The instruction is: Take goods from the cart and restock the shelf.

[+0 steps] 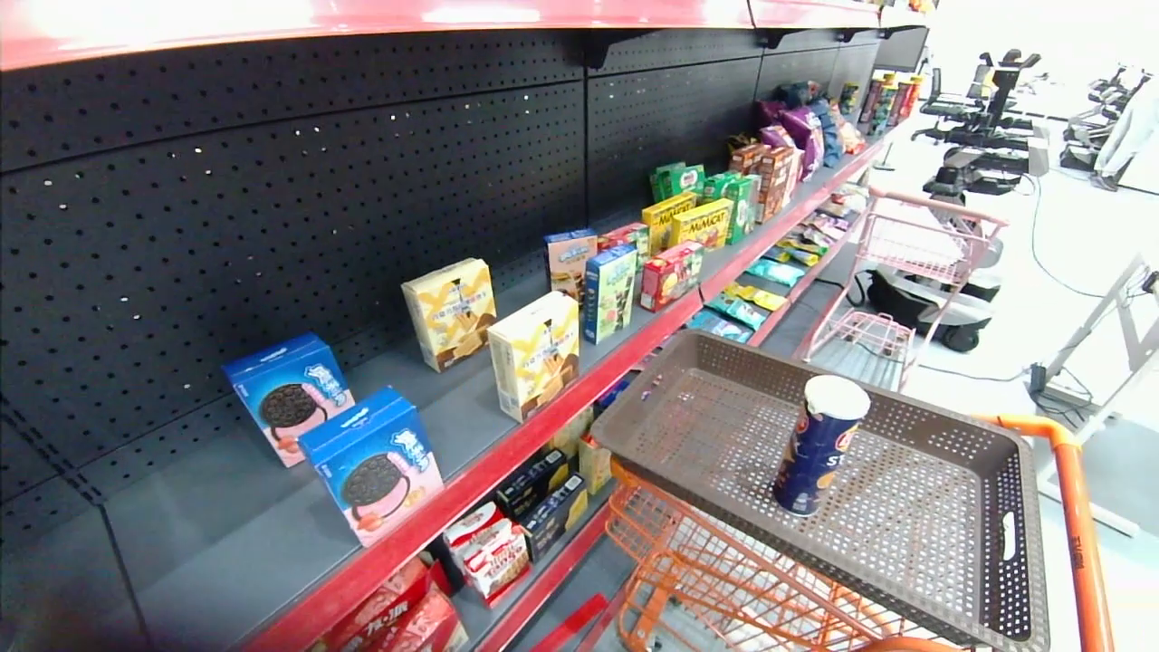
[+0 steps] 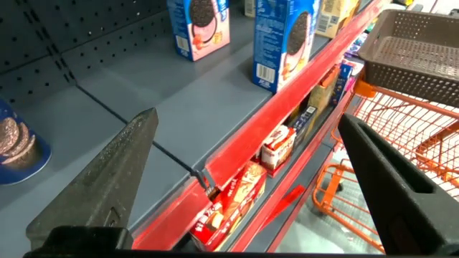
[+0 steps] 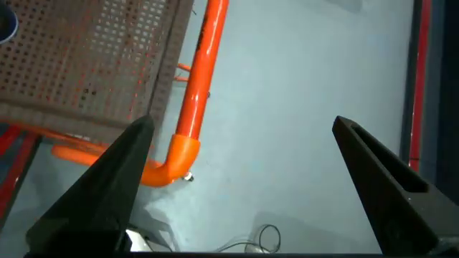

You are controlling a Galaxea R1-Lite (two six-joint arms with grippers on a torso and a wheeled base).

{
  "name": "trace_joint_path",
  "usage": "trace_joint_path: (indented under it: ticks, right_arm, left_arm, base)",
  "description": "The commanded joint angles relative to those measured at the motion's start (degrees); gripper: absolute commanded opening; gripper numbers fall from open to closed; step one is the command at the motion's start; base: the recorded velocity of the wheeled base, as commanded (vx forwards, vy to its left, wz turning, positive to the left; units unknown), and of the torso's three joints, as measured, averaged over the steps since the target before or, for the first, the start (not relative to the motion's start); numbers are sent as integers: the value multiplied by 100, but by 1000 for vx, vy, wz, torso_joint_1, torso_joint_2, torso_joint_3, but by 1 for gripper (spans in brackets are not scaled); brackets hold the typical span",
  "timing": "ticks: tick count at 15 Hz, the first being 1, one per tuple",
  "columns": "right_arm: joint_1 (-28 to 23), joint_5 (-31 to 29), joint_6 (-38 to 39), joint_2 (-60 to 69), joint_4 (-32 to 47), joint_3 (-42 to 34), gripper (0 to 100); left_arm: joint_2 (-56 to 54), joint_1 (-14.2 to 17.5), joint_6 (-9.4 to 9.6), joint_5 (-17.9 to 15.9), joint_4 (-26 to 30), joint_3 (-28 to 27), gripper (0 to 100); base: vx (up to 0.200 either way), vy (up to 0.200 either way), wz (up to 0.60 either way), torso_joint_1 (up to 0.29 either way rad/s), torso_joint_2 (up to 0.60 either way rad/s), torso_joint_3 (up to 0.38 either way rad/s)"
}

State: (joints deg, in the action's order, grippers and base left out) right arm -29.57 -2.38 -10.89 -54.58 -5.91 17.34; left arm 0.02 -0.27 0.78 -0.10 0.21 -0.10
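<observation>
Since both sets of fingers are spread wide with nothing between them, neither arm carries a load yet. The left gripper [image 2: 247,122] hangs over the front edge of the shelf [image 2: 165,79], near the blue cookie boxes [image 2: 283,39], probably parked where stock is to be set down. The right gripper [image 3: 242,125] hangs above the floor [image 3: 308,64] just beside the cart's orange handle [image 3: 204,72], the side away from the goods. One blue canister [image 1: 819,444] stands upright in the brown perforated tray [image 1: 1019,543] on top of the cart [image 1: 724,580], apart from both grippers. The grey stretch of shelf beside the cookie boxes looks a likely spot for it.
</observation>
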Motion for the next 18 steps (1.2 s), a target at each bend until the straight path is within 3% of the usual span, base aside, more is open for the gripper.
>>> trace_joint_path:
  ticks: [1,2,5,6,13,18]
  right_arm:
    - [365,18,52,-835,-718,68,100]
    - [365,18,52,-835,-718,68,100]
    - [918,150,60,-2031,-2300,-28,100]
    - [954,457,87,-2250,-2661,-28,100]
    - [1252,1820,-10,-2927,-3355,-266,100]
    - [1472,1864,-133,-3393,-4225,-459,100]
  left_arm:
    - [-2,0,1,1,-3,1,100]
    - [-2,0,1,1,-3,1,100]
    - [-2,0,1,1,-3,1,100]
    - [-2,0,1,1,-3,1,100]
    - [-2,0,1,1,-3,1,100]
    - [6,0,1,1,-3,1,100]
  base:
    - [0,0,0,0,0,0]
    - [0,0,0,0,0,0]
    - [0,0,0,0,0,0]
    - [0,0,0,0,0,0]
    - [0,0,0,0,0,0]
    - [0,0,0,0,0,0]
